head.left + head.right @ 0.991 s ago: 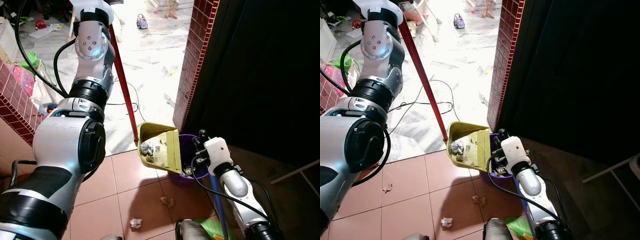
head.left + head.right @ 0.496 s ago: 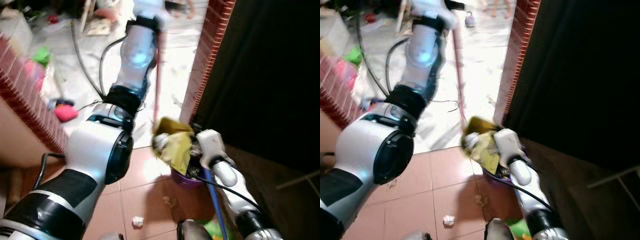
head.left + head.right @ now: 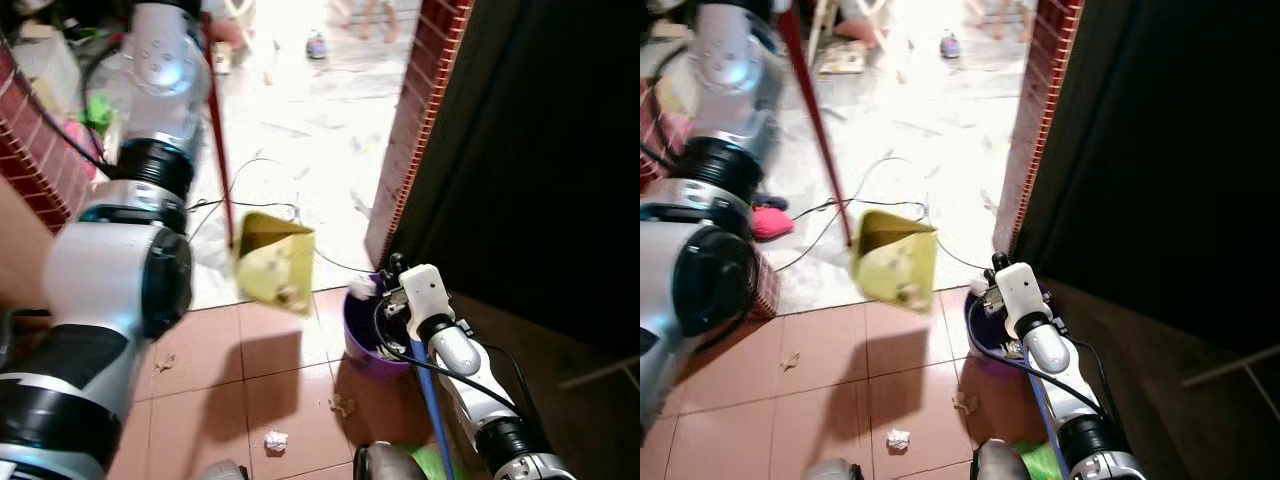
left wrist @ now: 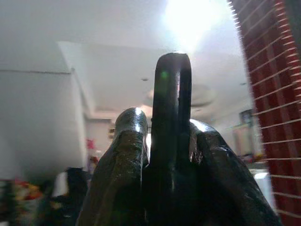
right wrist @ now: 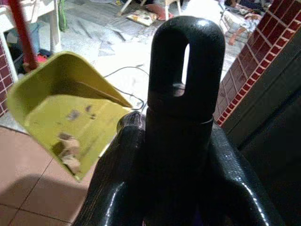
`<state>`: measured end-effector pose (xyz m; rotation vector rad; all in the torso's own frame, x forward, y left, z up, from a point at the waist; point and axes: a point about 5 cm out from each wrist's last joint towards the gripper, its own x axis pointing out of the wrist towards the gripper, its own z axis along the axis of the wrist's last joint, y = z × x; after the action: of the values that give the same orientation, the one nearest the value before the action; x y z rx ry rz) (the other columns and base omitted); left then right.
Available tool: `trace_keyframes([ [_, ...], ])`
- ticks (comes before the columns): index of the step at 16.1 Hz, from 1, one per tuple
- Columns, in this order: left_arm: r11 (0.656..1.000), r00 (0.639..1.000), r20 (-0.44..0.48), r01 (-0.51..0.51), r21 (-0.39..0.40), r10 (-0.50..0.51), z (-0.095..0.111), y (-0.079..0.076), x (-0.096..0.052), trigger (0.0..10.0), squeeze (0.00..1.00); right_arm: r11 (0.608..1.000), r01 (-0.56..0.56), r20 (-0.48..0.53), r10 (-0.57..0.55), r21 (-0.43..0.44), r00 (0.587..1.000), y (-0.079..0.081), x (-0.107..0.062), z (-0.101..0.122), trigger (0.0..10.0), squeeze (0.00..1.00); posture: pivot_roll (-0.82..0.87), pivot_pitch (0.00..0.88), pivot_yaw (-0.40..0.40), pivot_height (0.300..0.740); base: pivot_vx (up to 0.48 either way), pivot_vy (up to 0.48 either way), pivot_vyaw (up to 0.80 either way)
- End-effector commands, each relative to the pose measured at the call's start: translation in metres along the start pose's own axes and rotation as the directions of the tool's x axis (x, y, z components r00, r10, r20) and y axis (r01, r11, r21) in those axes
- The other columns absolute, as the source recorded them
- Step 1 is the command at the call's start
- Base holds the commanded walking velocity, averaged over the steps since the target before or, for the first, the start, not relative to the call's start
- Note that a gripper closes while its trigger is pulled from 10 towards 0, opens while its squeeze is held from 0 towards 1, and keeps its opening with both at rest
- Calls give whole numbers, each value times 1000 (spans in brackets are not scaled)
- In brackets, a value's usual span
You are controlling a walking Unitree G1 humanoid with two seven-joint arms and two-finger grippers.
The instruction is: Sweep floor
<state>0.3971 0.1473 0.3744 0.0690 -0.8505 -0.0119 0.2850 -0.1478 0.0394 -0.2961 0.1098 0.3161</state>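
Terracotta tile floor (image 3: 200, 380) by a red brick pillar (image 3: 410, 120); bright white floor beyond with a cable and scattered toys. Dark wall on the right leaves little room there.

Yellow dustpan (image 3: 272, 265) hangs tilted on its red handle (image 3: 215, 130), just left of the purple bin (image 3: 372, 340), debris clinging near its lower lip. Bin contents hard to make out.

Paper scraps (image 3: 274, 440) lie on the tiles in front of the bin.

Left gripper (image 4: 164, 141): fingers clenched on a dark handle loop. Right gripper (image 5: 181, 136): fingers grasping the broom handle (image 5: 186, 80), at the bin's rim.
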Motion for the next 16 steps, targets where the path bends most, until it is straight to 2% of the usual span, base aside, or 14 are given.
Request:
trace_keyframes([
  [1, 999, 994, 101, -43, -5, 43, 24, 8, 12, 10000, 0, 998, -27, 8, 28, -61, 1000, -4, 2, 2, 10000, 0, -123, 0, 0, 740, 0, 0, 0],
  [3, 997, 997, 18, -79, 21, 78, 1, 18, -5, 10000, 0, 998, -28, 6, 28, -58, 1000, -5, 2, 1, 10000, 0, -119, 0, 0, 740, 0, 0, 0],
  [5, 993, 986, -122, -111, 39, 115, -37, 20, -40, 10000, 0, 999, -32, 6, 32, -21, 999, -7, 2, 1, 10000, 0, -111, 0, 0, 740, 0, 0, 0],
  [6, 993, 983, -140, -112, 46, 118, -43, 19, -48, 10000, 0, 999, -32, 7, 32, -11, 999, -7, 1, 1, 10000, 0, -111, 0, 48, 740, 0, 0, 0],
  [16, 993, 983, -140, -112, 46, 118, -43, 19, -48, 10000, 0, 999, -32, 7, 32, -11, 999, -7, 1, 1, 10000, 0, -111, 0, 48, 740, 0, 0, 0],
])
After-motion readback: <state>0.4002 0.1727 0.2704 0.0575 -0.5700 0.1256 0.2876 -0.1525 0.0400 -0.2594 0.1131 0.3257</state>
